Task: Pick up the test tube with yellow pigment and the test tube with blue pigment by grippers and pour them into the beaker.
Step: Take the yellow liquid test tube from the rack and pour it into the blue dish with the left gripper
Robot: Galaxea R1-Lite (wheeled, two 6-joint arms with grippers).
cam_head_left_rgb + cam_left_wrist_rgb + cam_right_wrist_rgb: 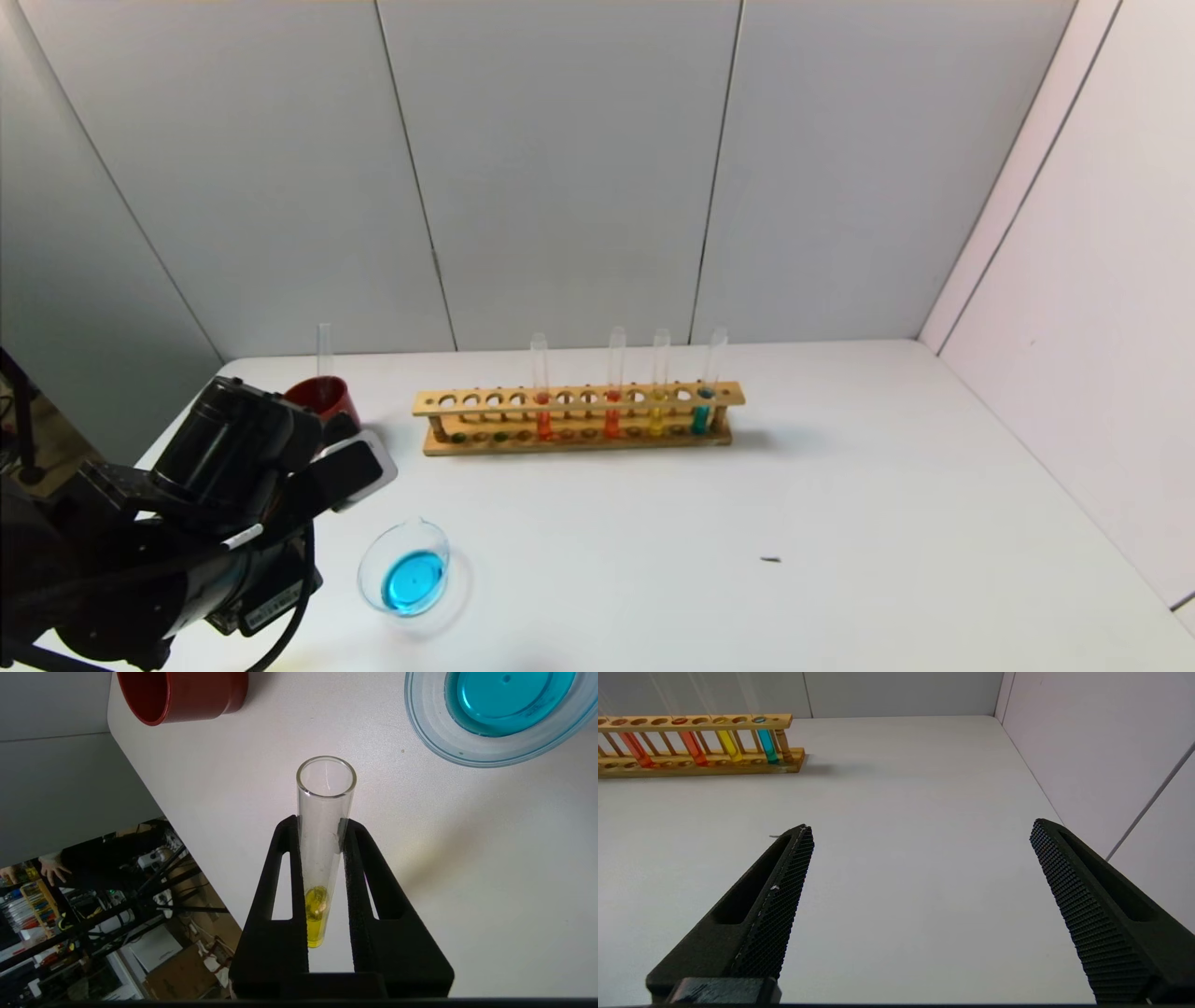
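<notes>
White tabletop (420,868): left gripper (322,826) clamps 1 clear yellow-liquid test tube (322,858) for pouring into blue-filled glass beaker (430,742); right gripper (920,849) idles, agape, empty.

Clear glass test tube with yellow pigment (322,858), yellow liquid at base. Clear beaker (405,567), teal-blue liquid inside. Dark red cup (324,398). Light wooden rack (579,417): two orange-red tubes (544,420), one yellow tube (657,417), one test tube with blue pigment (702,414). Black left gripper (322,826); black right gripper (920,858), cross-hatched pads (784,905). White table (840,523).
</notes>
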